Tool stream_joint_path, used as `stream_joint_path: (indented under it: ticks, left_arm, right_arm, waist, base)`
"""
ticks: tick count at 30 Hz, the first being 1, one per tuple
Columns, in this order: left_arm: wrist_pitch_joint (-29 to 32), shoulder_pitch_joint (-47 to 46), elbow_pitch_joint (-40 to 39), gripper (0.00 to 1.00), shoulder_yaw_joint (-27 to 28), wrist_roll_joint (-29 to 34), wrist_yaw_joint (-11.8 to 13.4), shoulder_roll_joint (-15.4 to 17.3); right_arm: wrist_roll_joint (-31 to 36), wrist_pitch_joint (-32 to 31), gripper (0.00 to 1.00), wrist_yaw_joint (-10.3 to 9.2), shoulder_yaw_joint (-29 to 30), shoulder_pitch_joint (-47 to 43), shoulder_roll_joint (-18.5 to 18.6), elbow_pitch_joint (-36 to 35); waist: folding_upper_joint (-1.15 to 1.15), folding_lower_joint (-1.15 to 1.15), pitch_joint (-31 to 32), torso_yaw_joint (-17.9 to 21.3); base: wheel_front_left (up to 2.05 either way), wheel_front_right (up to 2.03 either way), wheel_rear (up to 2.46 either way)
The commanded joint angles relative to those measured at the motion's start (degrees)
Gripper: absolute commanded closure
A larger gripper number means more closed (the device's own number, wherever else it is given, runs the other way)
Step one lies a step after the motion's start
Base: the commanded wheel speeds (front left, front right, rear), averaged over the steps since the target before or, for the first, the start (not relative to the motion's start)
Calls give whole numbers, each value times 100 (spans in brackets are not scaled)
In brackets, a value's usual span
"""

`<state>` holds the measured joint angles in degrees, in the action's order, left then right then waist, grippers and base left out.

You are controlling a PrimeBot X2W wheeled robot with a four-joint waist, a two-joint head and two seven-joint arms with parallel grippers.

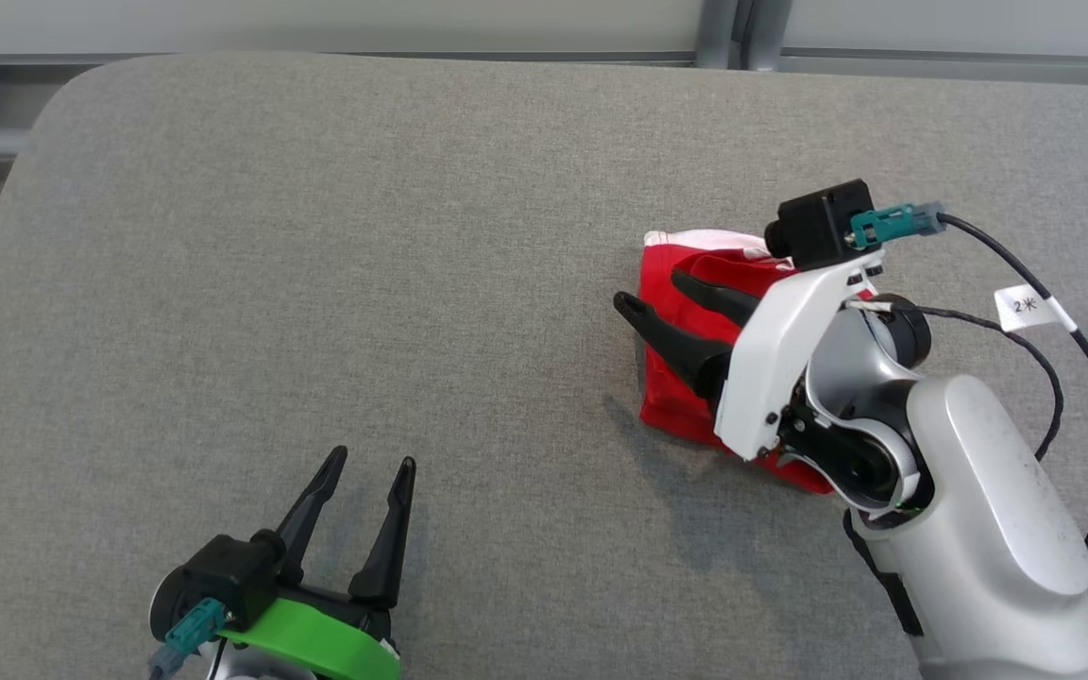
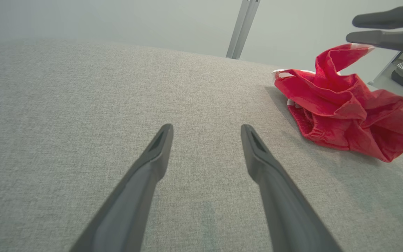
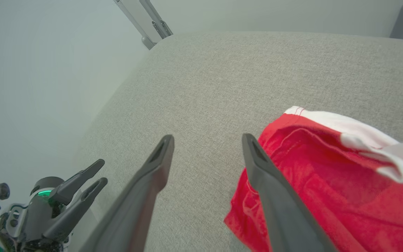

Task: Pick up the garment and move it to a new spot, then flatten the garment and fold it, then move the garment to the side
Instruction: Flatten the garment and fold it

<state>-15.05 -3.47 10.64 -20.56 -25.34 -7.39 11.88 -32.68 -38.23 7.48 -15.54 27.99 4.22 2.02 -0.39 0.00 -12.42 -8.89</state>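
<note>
Risk: I judge that a shallow pinch by the right pincer [image 1: 651, 290] could catch only the top layer of the garment [image 1: 671, 401], so the bundle would unroll or drag across the table [image 1: 412, 236].
Left pincer [image 1: 372, 460]: fingers spread, holding nothing, low over bare table.
Garment: crumpled red heap with white trim on the table's right half, well apart from the left pincer.
Right pincer: spread and empty; one finger over the garment's left edge, the other over bare table; I cannot tell whether it touches.
</note>
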Motion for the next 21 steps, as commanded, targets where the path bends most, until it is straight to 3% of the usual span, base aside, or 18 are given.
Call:
stream_joint_path:
  ticks: [1, 8, 13, 21]
  left_arm:
    - [-14, 61, -22, 0, 15, 18, -17, -1]
    - [-14, 155, -161, 0, 157, 46, -17, -6]
    - [-15, 81, -210, 0, 97, 67, -17, 31]
    - [-15, -108, -222, 0, 59, 52, -18, 50]
  right_arm:
    - [-69, 14, 0, 2, 18, -136, 65, -91]
    - [-50, -333, 0, 2, 1030, -1053, 542, -804]
    - [232, -423, 0, 2, 1652, -1444, 643, -809]
    - [478, -324, 0, 2, 1914, -1318, 219, -262]
  waist:
    - [39, 0, -12, 10]
    - [39, 0, -103, 132]
    - [39, 0, -238, 218]
    - [39, 0, -422, 226]
  base:
    - [0, 0, 0]
    - [0, 0, 0]
    - [0, 0, 0]
    - [0, 0, 0]
